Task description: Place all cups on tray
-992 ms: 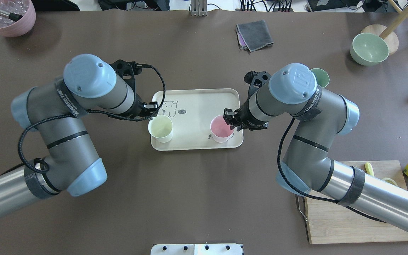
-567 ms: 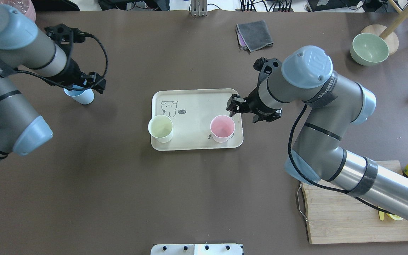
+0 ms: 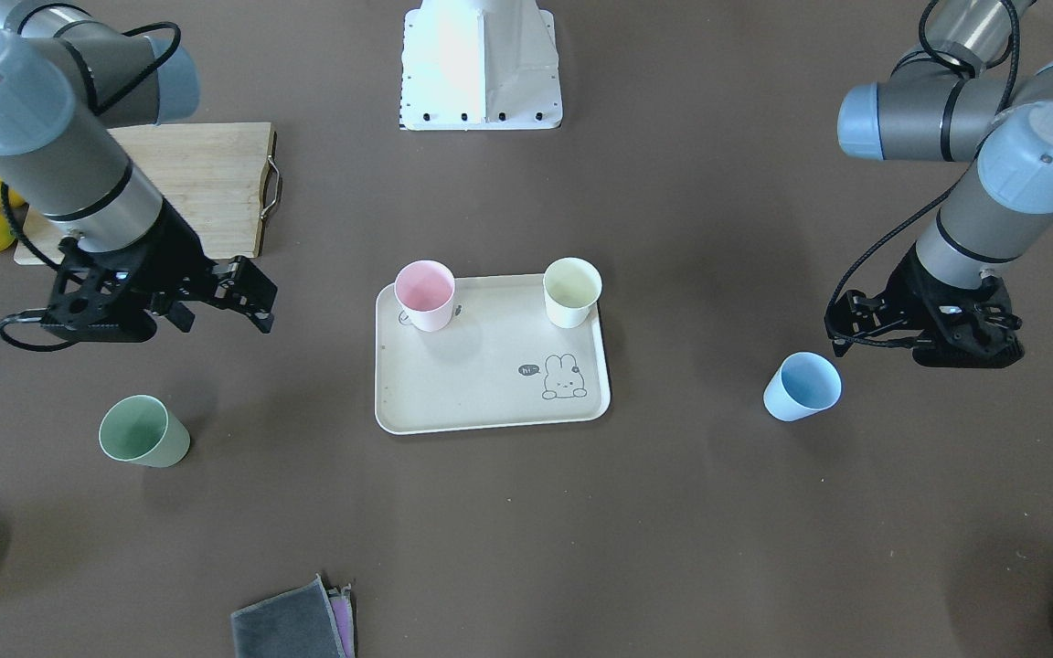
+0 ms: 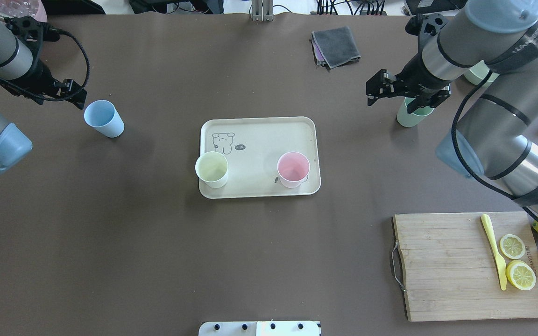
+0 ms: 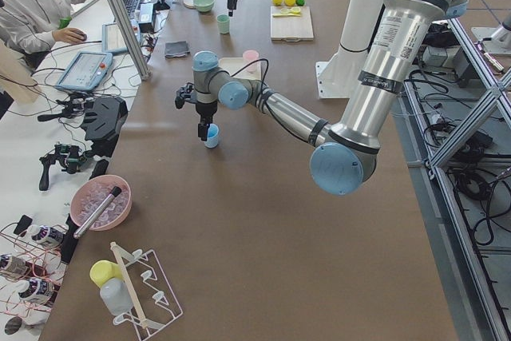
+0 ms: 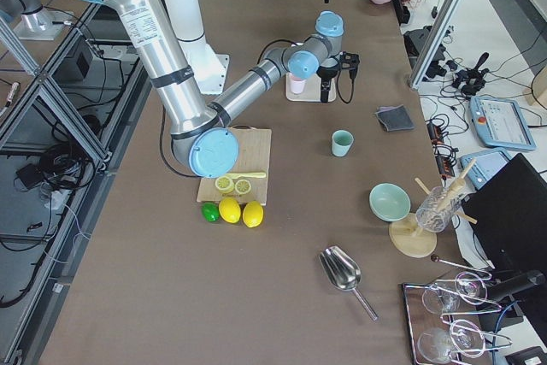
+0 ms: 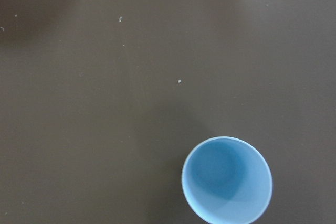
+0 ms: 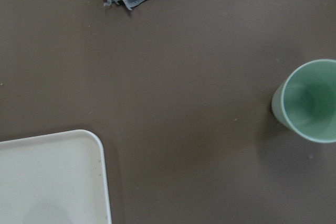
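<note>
- Tools have left tray (image 4: 259,140); pink cup (image 4: 293,169), cream cup (image 4: 211,169) on it.
- Left tool (image 4: 75,93) wide beside blue cup (image 4: 104,118).
- Right tool (image 4: 370,94) wide near green cup (image 4: 409,119).

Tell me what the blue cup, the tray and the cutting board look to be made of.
Blue cup: probably plastic with a matte finish; even pastel colour, thin smooth rim, no glare.
Tray: likely plastic or a similar moulded material, matte cream; rounded corners, raised moulded rim, printed drawing.
Cutting board: wood, possibly bamboo; pale glued strips with visible grain, unglossed.
</note>
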You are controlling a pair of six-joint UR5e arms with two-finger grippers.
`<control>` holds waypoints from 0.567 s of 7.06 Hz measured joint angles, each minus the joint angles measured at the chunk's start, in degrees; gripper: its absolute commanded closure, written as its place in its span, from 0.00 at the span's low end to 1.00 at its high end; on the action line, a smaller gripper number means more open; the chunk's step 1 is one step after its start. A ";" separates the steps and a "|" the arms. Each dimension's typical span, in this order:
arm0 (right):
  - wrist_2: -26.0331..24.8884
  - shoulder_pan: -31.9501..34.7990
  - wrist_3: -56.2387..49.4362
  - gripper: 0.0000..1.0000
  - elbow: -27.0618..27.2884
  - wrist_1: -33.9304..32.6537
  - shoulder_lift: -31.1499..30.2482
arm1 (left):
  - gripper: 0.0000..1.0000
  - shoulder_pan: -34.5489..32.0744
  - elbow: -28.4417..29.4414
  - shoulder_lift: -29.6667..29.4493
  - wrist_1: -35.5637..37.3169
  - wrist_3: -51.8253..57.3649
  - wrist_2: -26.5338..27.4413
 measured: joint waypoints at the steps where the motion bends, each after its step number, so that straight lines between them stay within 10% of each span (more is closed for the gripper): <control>1: 0.45 2.22 -4.92 0.00 -1.12 -1.07 -0.81 | 0.05 0.05 1.73 -0.05 -1.70 -0.38 -0.02; 4: 0.98 5.29 -13.17 0.00 -3.99 -1.70 -3.03 | 0.13 0.40 5.54 -1.88 -3.97 -2.14 -0.10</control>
